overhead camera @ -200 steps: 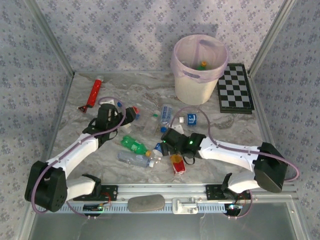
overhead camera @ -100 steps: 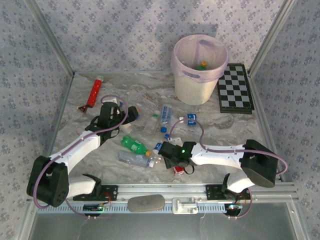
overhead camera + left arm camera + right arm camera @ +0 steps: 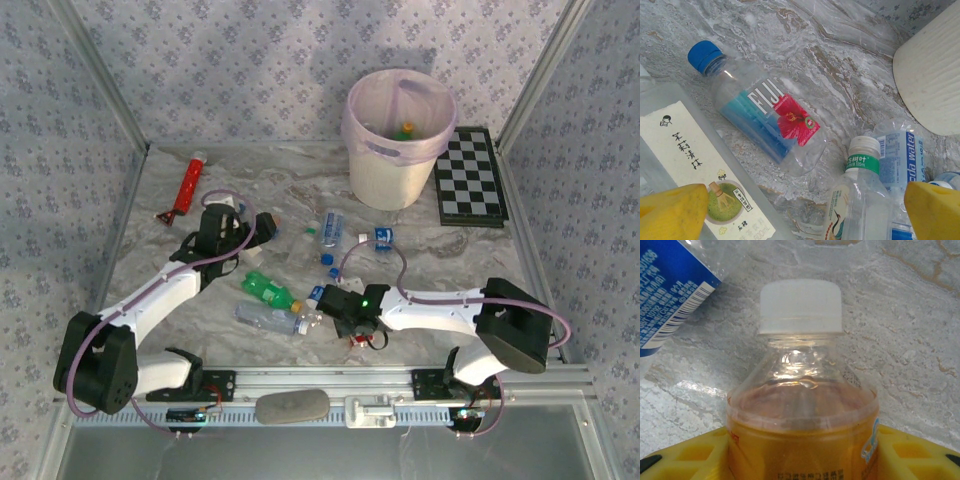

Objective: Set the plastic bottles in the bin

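The right gripper [image 3: 800, 452] pinches the orange bottle [image 3: 800, 390], cap pointing away from it; the left gripper [image 3: 802, 210] hangs spread.

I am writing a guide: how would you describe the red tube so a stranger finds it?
Look at the far left corner of the table. The tube lies there, apart from the bottles. It is long, red, white-capped; they are mostly clear.

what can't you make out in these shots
- Right wrist view: orange-filled bottle, lower body and label cut off by the bottom edge.
- Top view: that bottle is mostly hidden under the right claw.
- Top view: most of the inside of the bin, hidden by its own rim.
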